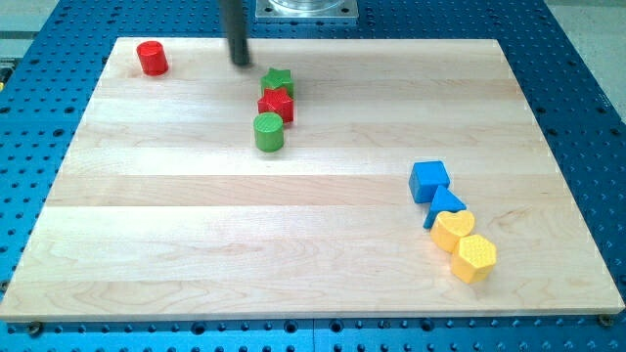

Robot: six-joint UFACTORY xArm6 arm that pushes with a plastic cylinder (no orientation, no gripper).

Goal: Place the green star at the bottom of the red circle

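The green star (279, 81) lies near the view's top, left of centre, touching a red star (276, 104) just below it. The red circle (152, 59) is a short red cylinder at the view's top left corner of the board. My tip (240, 64) is a dark rod coming down from the top edge. It ends just up and left of the green star, with a small gap between them, and well to the right of the red circle.
A green cylinder (268, 132) sits right below the red star. At the view's right lie a blue cube (429, 181), a blue triangle (444, 205), a yellow heart (454, 231) and a yellow hexagon (474, 259) in a chain. The wooden board (196, 244) lies on a blue perforated table.
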